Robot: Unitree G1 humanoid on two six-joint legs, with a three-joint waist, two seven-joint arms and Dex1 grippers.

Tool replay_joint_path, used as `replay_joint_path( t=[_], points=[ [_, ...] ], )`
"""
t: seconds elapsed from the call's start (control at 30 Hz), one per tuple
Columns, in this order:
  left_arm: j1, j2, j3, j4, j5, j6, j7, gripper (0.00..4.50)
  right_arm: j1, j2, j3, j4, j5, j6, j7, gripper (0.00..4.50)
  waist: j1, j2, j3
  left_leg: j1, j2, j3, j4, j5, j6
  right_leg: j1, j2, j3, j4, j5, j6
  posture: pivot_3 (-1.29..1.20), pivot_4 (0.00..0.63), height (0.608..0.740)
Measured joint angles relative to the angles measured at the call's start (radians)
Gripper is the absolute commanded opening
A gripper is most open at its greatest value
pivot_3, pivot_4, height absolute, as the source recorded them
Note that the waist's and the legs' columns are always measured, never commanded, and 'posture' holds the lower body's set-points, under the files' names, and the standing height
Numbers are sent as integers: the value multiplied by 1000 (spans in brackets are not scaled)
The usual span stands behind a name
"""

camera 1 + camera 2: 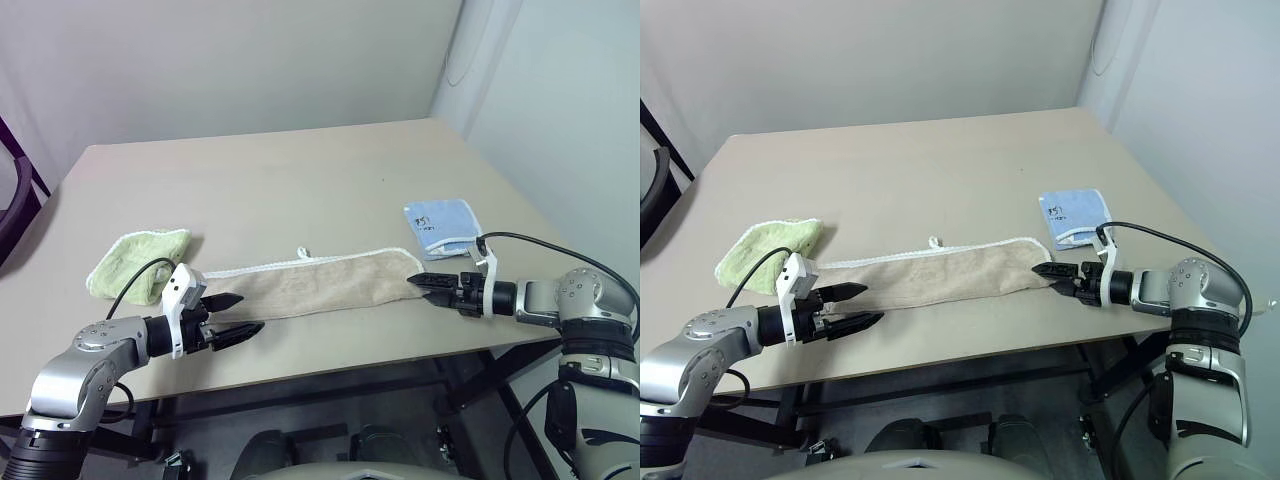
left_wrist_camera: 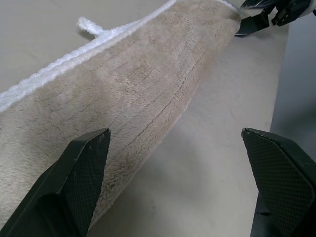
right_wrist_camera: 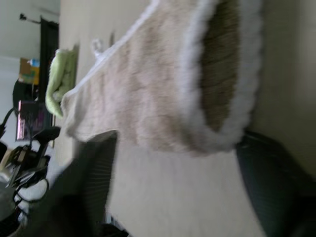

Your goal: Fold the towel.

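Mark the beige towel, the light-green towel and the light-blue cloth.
beige towel [image 1: 320, 285], left eye view, middle of the folded strip.
light-green towel [image 1: 135, 260], left eye view, its top face.
light-blue cloth [image 1: 445, 225], left eye view, its centre.

Beige table [image 1: 300, 170]; on it towel [image 1: 320, 284], green towel [image 1: 135, 262], blue cloth [image 1: 442, 227].

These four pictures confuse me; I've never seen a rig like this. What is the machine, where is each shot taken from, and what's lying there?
It is a humanoid robot with two arms. Two pictures come from its head, two from cameras on its wrists. On the table lies a long folded beige towel, with a green towel and a blue cloth nearby. The left end effector is open at one end, the right end effector at the other. Nothing is held yet.
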Motion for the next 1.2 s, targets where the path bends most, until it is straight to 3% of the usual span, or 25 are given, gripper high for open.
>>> replay_joint_path(
  t=[0.27,0.5,0.8,0.97,1.2],
  points=[
    [-5,0,-2,8,0,-1,8,4500,-4,39,-19,-3,-9,-23,-75,35,0,0,0,0,0,0,0,0,0,0,1,0,0,0,1,0,0,740],
    [-42,2,-22,31,2,-4,-4,4500,81,19,-54,-103,34,-18,-53,35,8,-1,0,0,0,0,0,0,0,1,1,0,-1,0,2,0,0,740],
    [-83,14,-53,64,6,-4,-20,4500,108,-129,-83,-73,41,-107,12,35,21,-1,1,0,0,1,0,0,1,1,2,0,-2,-1,0,0,0,740],
    [-97,23,-83,92,27,-8,-33,4500,92,-243,-1,-34,-5,-197,93,35,27,-1,1,0,1,1,-1,0,1,2,2,0,-6,-1,0,0,0,740],
    [-116,23,-84,95,27,-8,-42,4500,108,-271,86,-190,-7,-285,217,35,27,-1,1,-1,1,0,-2,-1,3,3,2,0,-12,2,5,0,0,740]
  ],
)
